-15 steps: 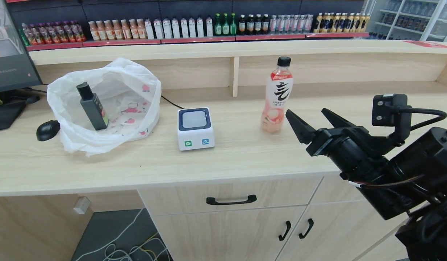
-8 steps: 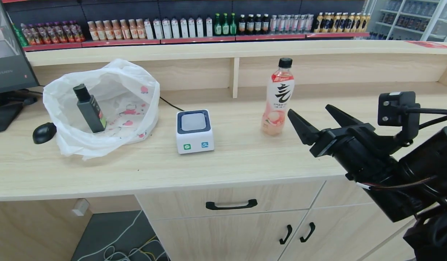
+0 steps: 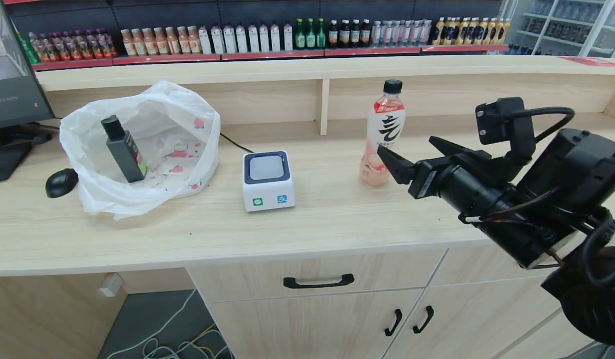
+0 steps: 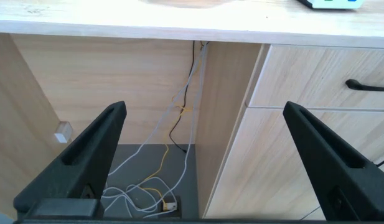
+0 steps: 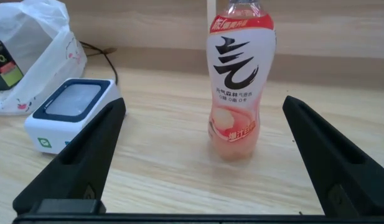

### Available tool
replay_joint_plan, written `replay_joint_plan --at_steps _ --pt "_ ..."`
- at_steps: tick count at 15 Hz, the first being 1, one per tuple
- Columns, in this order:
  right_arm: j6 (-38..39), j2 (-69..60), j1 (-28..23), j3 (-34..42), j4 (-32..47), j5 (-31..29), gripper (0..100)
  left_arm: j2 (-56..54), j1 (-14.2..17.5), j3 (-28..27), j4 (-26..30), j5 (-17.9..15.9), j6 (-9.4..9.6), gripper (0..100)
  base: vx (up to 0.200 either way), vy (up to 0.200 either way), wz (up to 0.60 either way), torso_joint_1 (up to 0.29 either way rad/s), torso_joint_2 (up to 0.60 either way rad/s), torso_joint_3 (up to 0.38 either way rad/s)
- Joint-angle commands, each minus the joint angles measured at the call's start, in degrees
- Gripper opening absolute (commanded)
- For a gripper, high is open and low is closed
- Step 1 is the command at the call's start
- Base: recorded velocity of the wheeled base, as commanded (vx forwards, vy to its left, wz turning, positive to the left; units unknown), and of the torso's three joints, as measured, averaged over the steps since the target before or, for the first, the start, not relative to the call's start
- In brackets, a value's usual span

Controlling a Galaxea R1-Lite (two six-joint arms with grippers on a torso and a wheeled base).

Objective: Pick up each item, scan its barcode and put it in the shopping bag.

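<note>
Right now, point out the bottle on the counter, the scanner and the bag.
bottle point(image 3: 382, 130): head view, on its label, mid-body.
scanner point(image 3: 266, 166): head view, on its grey top window.
bag point(image 3: 204, 142): head view, on its white side wall nearest the scanner.

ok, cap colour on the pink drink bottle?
Black cap on the pink drink bottle; head view shows it best.
</note>
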Motion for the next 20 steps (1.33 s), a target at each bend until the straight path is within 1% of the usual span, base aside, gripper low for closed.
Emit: replay_joint_plan --at_steps 1,2,4,10,14,18,20 --pt "-0.2 0.2 0.2 -1.9 1.9 -0.1 100 0.0 0.0 0.0 0.0 0.0 -0.01 100 0.000 0.000 0.00 0.000 0.00 0.000" --pt "-0.9 0.5 0.6 -3.5 4.0 -0.1 100 0.0 0.0 0.0 0.0 0.0 -0.01 100 0.000 0.000 0.00 0.000 0.00 0.000" --pt "-1.2 2.5 1.0 -5.1 5.7 -0.1 100 0.0 0.0 0.0 0.0 0.0 -0.01 100 0.000 0.000 0.00 0.000 0.00 0.000" --pt "-1.0 12.2 -0.5 -13.9 5.8 0.7 100 0.0 0.0 0.0 0.0 0.0 -0.01 100 0.000 0.000 0.00 0.000 0.00 0.000" --pt "-1.1 14.2 -3.4 -15.6 6.5 0.2 100 0.0 0.0 0.0 0.0 0.0 -0.01 100 0.000 0.000 0.00 0.000 0.00 0.000" --pt "-1.0 14.9 -4.8 -16.0 6.6 0.1 100 0.0 0.0 0.0 0.0 0.0 -0.01 100 0.000 0.000 0.00 0.000 0.00 0.000" --pt "-1.0 17.0 -4.9 -19.0 6.5 -0.2 100 0.0 0.0 0.0 0.0 0.0 -0.01 100 0.000 0.000 0.00 0.000 0.00 0.000"
